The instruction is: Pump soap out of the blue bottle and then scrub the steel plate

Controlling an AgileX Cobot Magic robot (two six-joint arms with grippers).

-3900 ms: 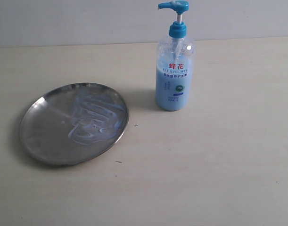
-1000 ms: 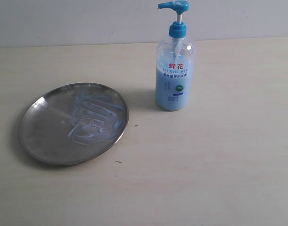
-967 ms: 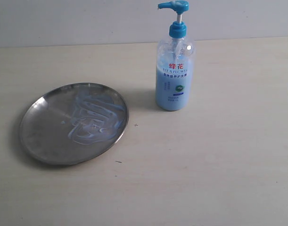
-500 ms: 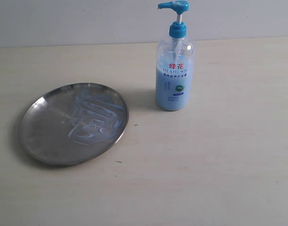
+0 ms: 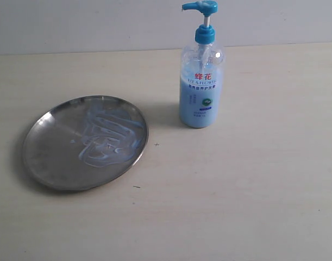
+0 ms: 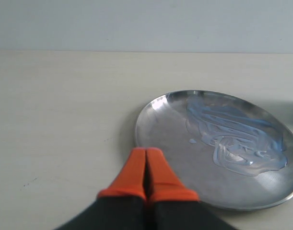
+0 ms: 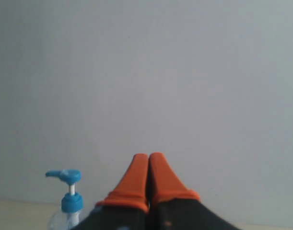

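Note:
The steel plate (image 5: 57, 152) lies flat at the left of the table, with glossy smears of pale soap (image 5: 111, 136) across its right half. The blue bottle (image 5: 201, 92) stands upright to its right, pump head (image 5: 201, 6) raised. Neither arm shows in the exterior view. In the left wrist view my left gripper (image 6: 146, 150) is shut and empty, its orange tips hanging by the rim of the plate (image 6: 175, 139), apart from the soap (image 6: 237, 139). My right gripper (image 7: 148, 155) is shut and empty too, facing the wall with the bottle's pump head (image 7: 64, 176) off to one side.
A pale wooden table (image 5: 252, 190) carries both things, and a plain grey wall (image 5: 100, 24) runs along its far edge. A few small dark specks (image 5: 156, 144) mark the tabletop near the plate.

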